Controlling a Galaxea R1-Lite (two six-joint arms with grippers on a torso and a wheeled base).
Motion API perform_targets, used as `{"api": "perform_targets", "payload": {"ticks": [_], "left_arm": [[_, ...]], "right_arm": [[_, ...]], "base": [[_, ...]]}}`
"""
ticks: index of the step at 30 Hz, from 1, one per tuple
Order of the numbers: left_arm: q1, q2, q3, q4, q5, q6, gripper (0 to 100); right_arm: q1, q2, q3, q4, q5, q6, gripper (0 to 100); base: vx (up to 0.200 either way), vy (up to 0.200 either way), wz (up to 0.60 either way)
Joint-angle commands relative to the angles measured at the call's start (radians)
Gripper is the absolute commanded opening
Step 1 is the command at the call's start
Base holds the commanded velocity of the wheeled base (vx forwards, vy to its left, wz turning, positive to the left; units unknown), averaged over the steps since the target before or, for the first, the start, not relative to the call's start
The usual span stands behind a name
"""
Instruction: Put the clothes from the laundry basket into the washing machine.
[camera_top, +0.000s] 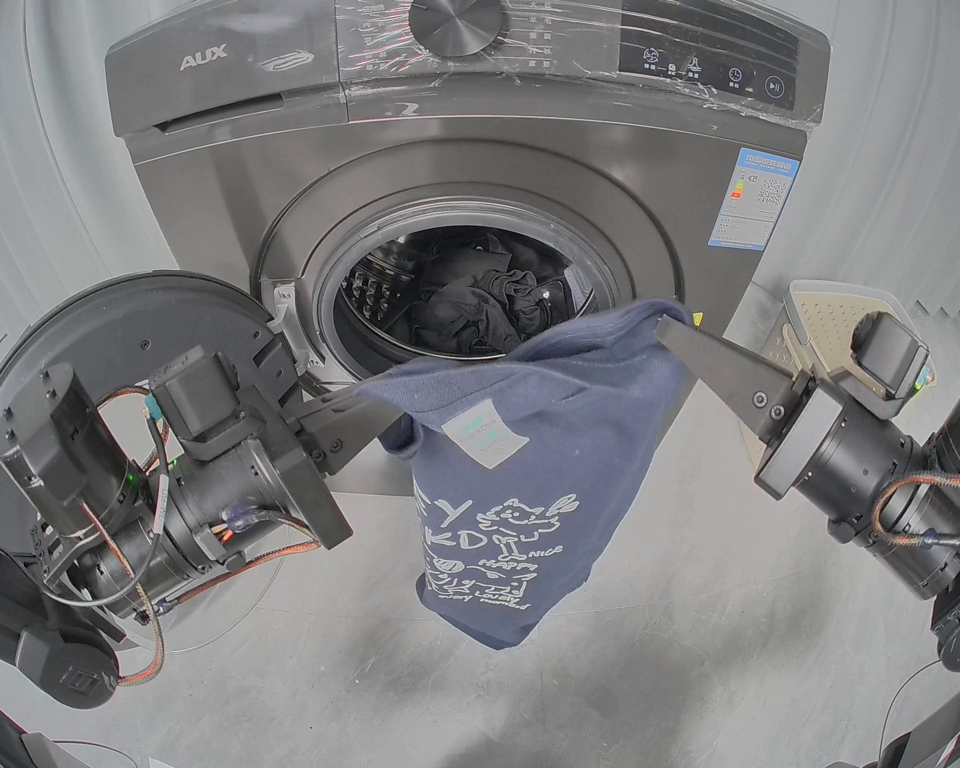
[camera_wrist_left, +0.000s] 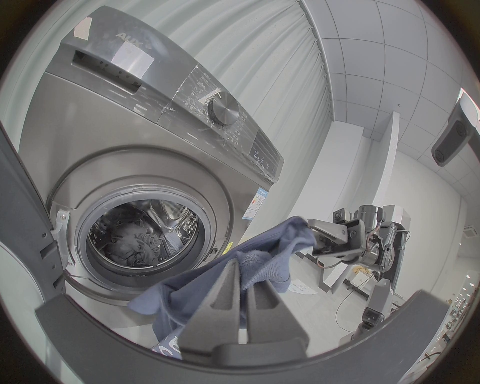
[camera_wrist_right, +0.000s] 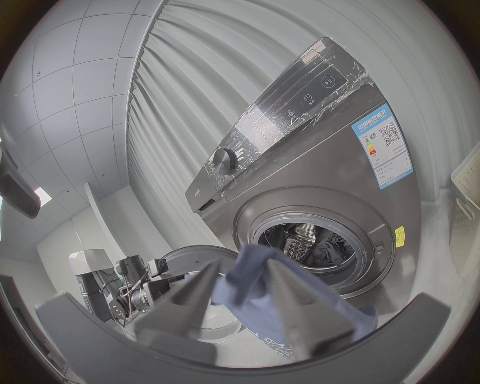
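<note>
While left gripper (camera_top: 385, 408) pinches the navy shirt and right gripper (camera_top: 668, 332) opens, pale curtains (camera_top: 60, 150) back the washing machine (camera_top: 220, 200), grey floor (camera_top: 700, 620) underneath.

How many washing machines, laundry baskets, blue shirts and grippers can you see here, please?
washing machine: 1
laundry basket: 1
blue shirt: 1
grippers: 2, the left gripper and the right gripper, only the left one holding the shirt
Total: 5
</note>
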Motion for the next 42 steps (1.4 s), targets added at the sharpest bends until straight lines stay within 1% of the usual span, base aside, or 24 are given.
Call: {"api": "perform_targets", "payload": {"ticks": [1,2,3,4,5,8,9,10,12,13,14,16,20,21,23,25,27,29,30,33,34,39,41,42], "left_arm": [[0.002,-0.007,-0.015,-0.002,0.0,-0.001,0],[0.001,-0.007,-0.017,-0.002,0.0,-0.001,0],[-0.001,-0.008,-0.038,-0.002,0.0,-0.001,0],[-0.001,-0.008,-0.047,0.0,0.0,-0.003,0],[-0.002,-0.008,-0.069,0.0,-0.001,-0.004,0],[-0.005,-0.008,-0.098,0.003,-0.001,-0.006,0],[-0.005,-0.007,-0.121,0.003,0.0,-0.006,0],[-0.007,-0.007,-0.124,0.005,-0.001,-0.006,0],[-0.009,-0.008,-0.144,0.011,0.0,-0.006,0],[-0.009,-0.008,-0.144,0.011,0.0,-0.006,0],[-0.015,-0.011,-0.144,0.012,0.0,-0.006,0],[-0.016,-0.016,-0.142,0.014,0.0,-0.006,0],[-0.018,-0.022,-0.149,0.018,0.0,-0.006,0],[-0.019,-0.028,-0.162,0.026,-0.001,-0.006,0],[-0.022,-0.04,-0.175,0.04,-0.005,-0.006,0],[-0.027,-0.057,-0.196,0.071,-0.012,-0.007,0],[-0.027,-0.063,-0.202,0.078,-0.014,-0.009,0],[-0.027,-0.065,-0.207,0.08,-0.014,-0.009,0],[-0.027,-0.07,-0.213,0.081,-0.014,-0.009,0],[-0.027,-0.082,-0.219,0.098,-0.015,-0.009,0],[-0.027,-0.09,-0.219,0.11,-0.015,-0.009,0],[-0.027,-0.097,-0.219,0.117,-0.017,-0.009,0],[-0.027,-0.102,-0.219,0.117,-0.017,-0.009,0],[-0.027,-0.105,-0.219,0.117,-0.017,-0.01,0]], "right_arm": [[0.006,-0.001,0.021,0.005,0.003,-0.003,100],[0.008,-0.001,0.024,0.007,0.003,-0.003,100],[0.014,-0.004,0.08,0.019,0.011,-0.013,100],[0.016,-0.004,0.103,0.028,0.012,-0.019,100],[0.019,0.001,0.148,0.048,0.012,-0.036,100],[0.014,0.014,0.215,0.066,0.018,-0.065,100],[0.003,0.05,0.248,0.062,0.035,-0.088,100],[0.002,0.056,0.251,0.06,0.038,-0.092,100],[-0.029,0.113,0.255,0.047,0.069,-0.129,100],[-0.03,0.117,0.255,0.047,0.072,-0.131,100],[-0.056,0.156,0.245,0.04,0.095,-0.152,100],[-0.053,0.195,0.238,0.013,0.115,-0.166,100],[-0.047,0.283,0.225,-0.047,0.118,-0.181,100],[-0.049,0.34,0.203,-0.093,0.119,-0.197,100],[-0.049,0.387,0.183,-0.13,0.121,-0.204,100],[-0.047,0.493,0.146,-0.207,0.129,-0.221,100],[-0.047,0.55,0.12,-0.233,0.135,-0.229,100],[-0.046,0.568,0.107,-0.236,0.139,-0.229,100],[-0.044,0.614,0.053,-0.236,0.149,-0.23,100],[-0.046,0.656,-0.015,-0.231,0.158,-0.232,100],[-0.046,0.682,-0.055,-0.227,0.161,-0.232,100],[-0.044,0.777,-0.18,-0.222,0.164,-0.235,100],[-0.053,0.812,-0.214,-0.222,0.164,-0.241,100],[-0.06,0.844,-0.255,-0.228,0.162,-0.247,100]], "base": [[0.0,0.0,0.0],[0.0,0.0,0.0],[0.0,0.0,0.0],[0.0,0.0,0.0],[0.0,0.0,0.0],[0.0,0.0,0.0],[0.0,0.0,0.0],[0.0,0.0,0.0],[0.0,0.0,0.0],[0.0,0.0,0.0],[0.0,0.0,0.0],[0.0,0.0,0.0],[0.0,0.0,0.0],[0.0,0.0,0.0],[0.0,0.0,0.0],[0.0,0.0,0.0],[0.0,0.0,0.0],[0.0,0.0,0.0],[0.0,0.0,0.0],[0.0,0.0,0.0],[0.0,0.0,0.0],[0.0,0.0,0.0],[0.0,0.0,0.0],[0.0,0.0,0.0]]}}
